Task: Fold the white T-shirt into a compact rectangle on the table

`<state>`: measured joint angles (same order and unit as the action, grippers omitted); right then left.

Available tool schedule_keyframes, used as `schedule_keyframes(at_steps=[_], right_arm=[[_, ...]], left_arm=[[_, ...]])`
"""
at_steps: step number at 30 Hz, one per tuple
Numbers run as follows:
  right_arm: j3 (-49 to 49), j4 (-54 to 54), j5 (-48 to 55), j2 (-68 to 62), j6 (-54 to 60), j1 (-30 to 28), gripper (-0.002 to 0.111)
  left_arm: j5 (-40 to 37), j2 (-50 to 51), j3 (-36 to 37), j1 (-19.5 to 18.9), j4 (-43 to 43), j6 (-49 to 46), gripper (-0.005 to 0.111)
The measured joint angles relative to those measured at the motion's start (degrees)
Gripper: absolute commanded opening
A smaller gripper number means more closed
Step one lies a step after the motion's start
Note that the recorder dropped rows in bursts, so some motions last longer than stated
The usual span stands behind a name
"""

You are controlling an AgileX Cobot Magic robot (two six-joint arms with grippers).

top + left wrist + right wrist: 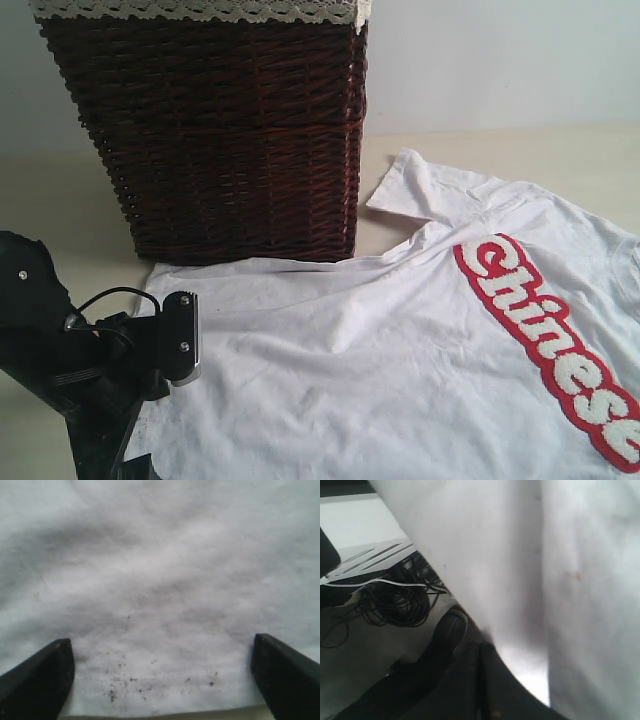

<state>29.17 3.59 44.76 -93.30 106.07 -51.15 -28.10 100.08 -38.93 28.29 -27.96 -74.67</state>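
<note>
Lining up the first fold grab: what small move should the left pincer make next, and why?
Probably lower the left pincer and close it on the hem of the white cotton T-shirt: its jaws stand open, straddling the stitched hem, with the pale beige table showing just past the edge.

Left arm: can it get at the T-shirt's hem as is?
Likely yes. The left gripper is open over the white T-shirt, fingers either side of its flat hem, with nothing between them.
</note>
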Motion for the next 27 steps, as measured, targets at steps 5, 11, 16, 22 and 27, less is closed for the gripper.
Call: schedule_keyframes(at_steps=[5, 11, 16, 22, 27], right_arm=[[-0.1, -1.6, 1.5, -0.4, 1.2, 0.0, 0.0], [0.1, -8.6, 7.9, 3.6, 3.7, 0.3, 0.0], [0.3, -15.8, 8.1, 5.5, 7.4, 0.4, 0.0], [0.3, -19.2, 3.9, 3.4, 9.3, 0.4, 0.0], [0.3, -12.5, 2.2, 2.0, 6.0, 0.4, 0.0]], left_arm=[[0.0, 0.0, 0.0, 0.0, 0.0, 0.0, 0.092], [0.0, 0.0, 0.0, 0.0, 0.0, 0.0, 0.092], [0.0, 0.0, 0.0, 0.0, 0.0, 0.0, 0.092], [0.0, 0.0, 0.0, 0.0, 0.0, 0.0, 0.092], [0.0, 0.0, 0.0, 0.0, 0.0, 0.0, 0.092]])
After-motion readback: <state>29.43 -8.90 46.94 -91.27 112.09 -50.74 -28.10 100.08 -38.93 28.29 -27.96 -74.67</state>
